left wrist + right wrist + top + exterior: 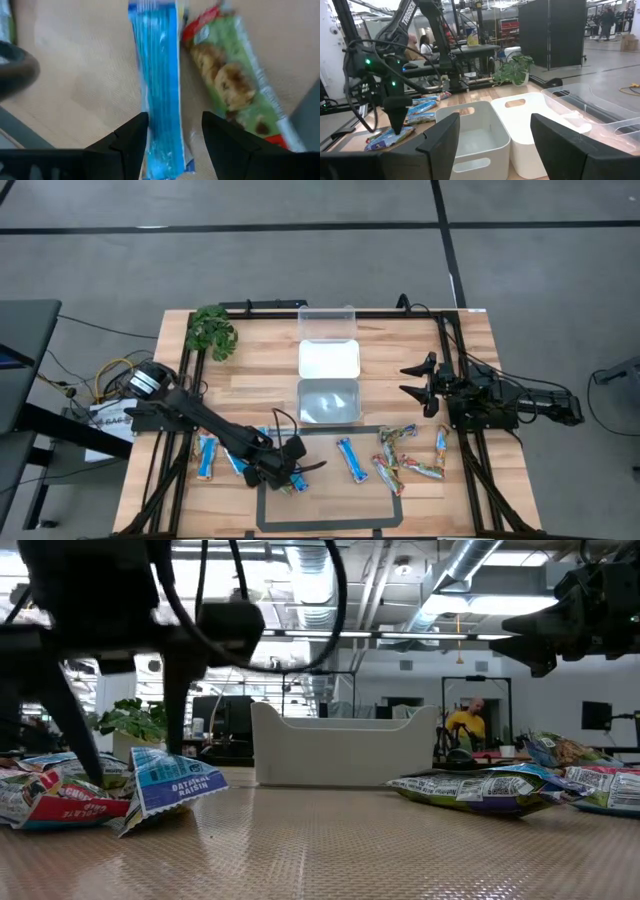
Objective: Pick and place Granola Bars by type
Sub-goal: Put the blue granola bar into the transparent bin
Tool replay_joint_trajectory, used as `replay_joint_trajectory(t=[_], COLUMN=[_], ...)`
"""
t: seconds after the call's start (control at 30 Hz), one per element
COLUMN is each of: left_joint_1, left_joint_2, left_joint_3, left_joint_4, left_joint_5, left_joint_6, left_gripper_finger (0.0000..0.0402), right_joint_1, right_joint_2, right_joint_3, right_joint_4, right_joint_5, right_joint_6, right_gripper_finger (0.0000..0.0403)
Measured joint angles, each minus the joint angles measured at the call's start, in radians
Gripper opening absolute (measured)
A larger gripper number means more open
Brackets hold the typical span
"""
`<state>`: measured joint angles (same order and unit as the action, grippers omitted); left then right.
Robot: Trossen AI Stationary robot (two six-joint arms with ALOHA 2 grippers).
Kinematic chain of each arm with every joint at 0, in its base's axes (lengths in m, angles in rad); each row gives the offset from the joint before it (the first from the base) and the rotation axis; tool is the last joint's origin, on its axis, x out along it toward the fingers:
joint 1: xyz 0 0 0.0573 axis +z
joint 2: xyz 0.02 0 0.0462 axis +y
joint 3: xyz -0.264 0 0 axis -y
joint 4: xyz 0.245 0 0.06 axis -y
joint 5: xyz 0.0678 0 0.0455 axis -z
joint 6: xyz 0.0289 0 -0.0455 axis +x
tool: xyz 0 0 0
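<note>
My left gripper [290, 476] hangs low over the table's near left part, open. In the left wrist view its fingertips [175, 120] stand on either side of one end of a bright blue bar [159, 85] lying flat. A green and red bar [227, 82] lies right beside it. More blue bars [207, 455] [350, 458] and a cluster of multicoloured bars [402, 455] lie along the near half. My right gripper [413, 380] waits open at the right side, above the table. My left gripper comes down from above with one finger on each long side of the blue bar's end [167, 155], lying across the bar. Whether the fingers [132, 135] touch the wrapper I cannot tell. The bar lies on the table.
Two white tubs [328, 360] [328, 400] and a clear tub [328, 323] stand in a row at the table's middle and far side. A small green plant [212, 332] sits at the far left corner. A dark taped rectangle [330, 520] marks the near edge.
</note>
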<state>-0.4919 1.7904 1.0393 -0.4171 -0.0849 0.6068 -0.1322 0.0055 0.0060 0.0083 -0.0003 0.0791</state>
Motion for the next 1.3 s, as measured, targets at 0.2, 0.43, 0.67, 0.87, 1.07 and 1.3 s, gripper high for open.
replay_joint_trajectory(t=[0.2,0.43,0.67,0.87,1.07,1.3], left_joint_1=[0.013,0.014,0.015,0.014,0.029,0.065], left_joint_2=[0.038,0.040,0.042,0.047,0.046,0.045], left_joint_3=[0.001,0.001,0.000,0.050,0.177,0.413], left_joint_4=[0.044,0.041,0.043,0.040,0.039,0.050], left_joint_5=[-0.045,-0.022,0.015,0.027,0.044,0.081], left_joint_6=[0.001,-0.028,-0.084,-0.134,-0.204,-0.302], left_gripper_finger=[0.0183,0.0143,0.0061,0.0041,0.0047,0.0042], right_joint_1=[0.000,0.000,0.000,0.000,0.000,0.000], right_joint_2=[0.000,0.000,0.000,0.000,0.000,0.000], right_joint_3=[0.000,0.000,0.000,0.000,0.000,0.000], right_joint_4=[0.000,0.000,0.000,0.000,0.000,0.000], right_joint_5=[0.000,0.000,0.000,0.000,0.000,0.000], right_joint_6=[0.000,0.000,0.000,0.000,0.000,0.000], right_gripper_finger=[0.0240,0.0240,0.0240,0.0240,0.0240,0.0240])
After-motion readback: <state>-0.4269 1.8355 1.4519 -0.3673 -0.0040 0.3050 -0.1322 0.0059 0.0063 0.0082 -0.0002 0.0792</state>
